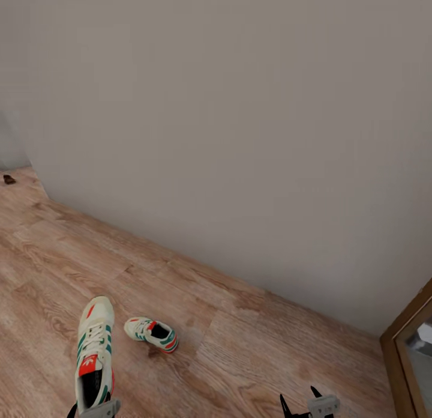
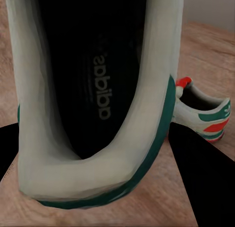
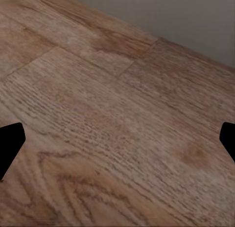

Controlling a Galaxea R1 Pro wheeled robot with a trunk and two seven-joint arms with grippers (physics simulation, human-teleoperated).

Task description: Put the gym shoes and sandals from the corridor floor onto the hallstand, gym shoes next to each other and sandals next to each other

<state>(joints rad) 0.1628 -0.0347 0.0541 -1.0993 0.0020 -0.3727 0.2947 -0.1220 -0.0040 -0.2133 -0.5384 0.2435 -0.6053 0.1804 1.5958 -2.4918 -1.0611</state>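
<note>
Wood-grain corridor floor (image 3: 117, 124) beneath the right gripper (image 3: 117, 144).
Black fingertips (image 3: 10, 144) spread wide apart; pale wall (image 3: 186, 16) beyond, ahead of the fingers.

We recorded the second gym shoe (image 1: 152, 334) lying on the corridor floor (image 1: 252, 358), just right of the held gym shoe (image 1: 94, 356) and nearer the wall (image 1: 240, 118) behind it. The right gripper (image 1: 300, 409) hung well to the held shoe's right.
</note>
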